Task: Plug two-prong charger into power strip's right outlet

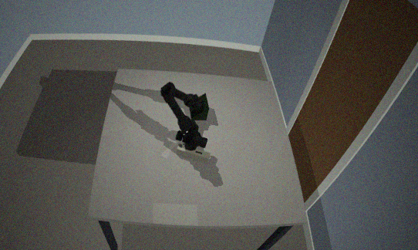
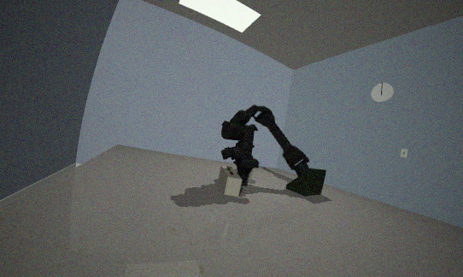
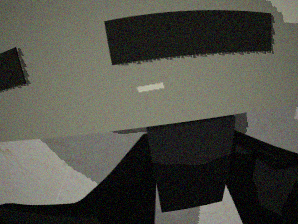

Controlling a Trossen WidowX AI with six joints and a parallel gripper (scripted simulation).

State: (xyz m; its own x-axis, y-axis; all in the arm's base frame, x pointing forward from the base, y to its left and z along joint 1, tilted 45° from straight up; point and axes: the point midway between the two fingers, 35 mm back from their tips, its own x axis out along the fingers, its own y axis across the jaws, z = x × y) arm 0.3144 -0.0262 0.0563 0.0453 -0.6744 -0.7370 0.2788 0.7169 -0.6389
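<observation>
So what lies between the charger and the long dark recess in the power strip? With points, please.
The pale face of the power strip (image 1: pixel 207 155) (image 2: pixel 232 187) (image 3: pixel 65 110), with one small lighter bar (image 3: pixel 150 87) on it; the wrist view shows this.

Pale blue walls (image 1: pixel 141 17) (image 2: pixel 178 85) are seen around a grey-brown floor (image 1: pixel 56 185). A light table (image 1: pixel 241 170) (image 2: pixel 284 239) is supported by dark legs. At the right, a brown door (image 1: pixel 357 77) is framed in white. A bright ceiling panel (image 2: pixel 225 13) and a round clock (image 2: pixel 383 92) are shown.
</observation>
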